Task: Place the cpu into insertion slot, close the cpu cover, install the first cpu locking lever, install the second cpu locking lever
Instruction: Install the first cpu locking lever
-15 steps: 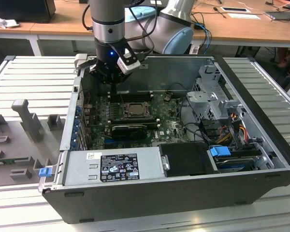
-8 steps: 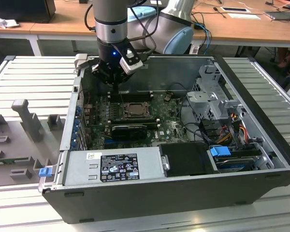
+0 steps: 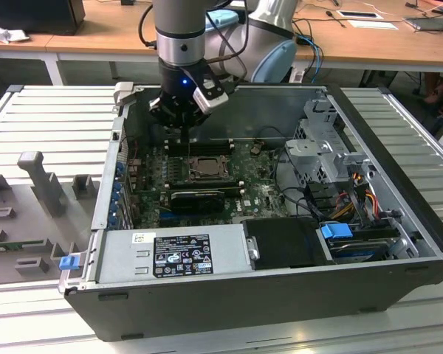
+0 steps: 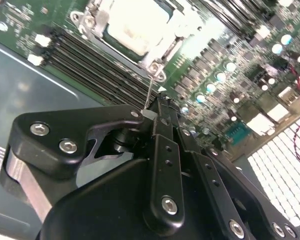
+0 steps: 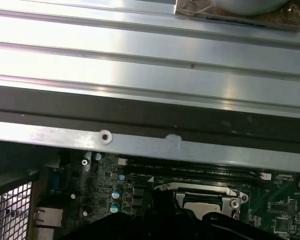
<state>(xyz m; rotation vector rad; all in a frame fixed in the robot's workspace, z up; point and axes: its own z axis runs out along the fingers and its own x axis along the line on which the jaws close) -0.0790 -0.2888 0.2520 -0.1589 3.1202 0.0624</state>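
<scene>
The pale cpu (image 4: 135,25) lies in the insertion slot (image 3: 207,167) on the green motherboard, and the silver cpu cover (image 4: 92,20) lies flat around it. A thin metal locking lever (image 4: 149,90) rises from the socket's corner to the tips of my black gripper (image 4: 157,107). The fingers are shut together with the lever's end against them; whether it is pinched between them I cannot tell. In the exterior view my gripper (image 3: 179,125) hangs just behind the socket, near the case's back wall. The first wrist view has the cpu (image 5: 202,204) under the cover frame (image 5: 190,189).
Black memory slots (image 4: 90,60) run beside the socket. A black expansion card (image 3: 198,198) lies in front of it, and the grey power supply (image 3: 170,254) is at the case front. The drive cage (image 3: 321,147) and cables (image 3: 354,192) crowd the exterior view's right. The case wall (image 5: 140,145) is close behind my gripper.
</scene>
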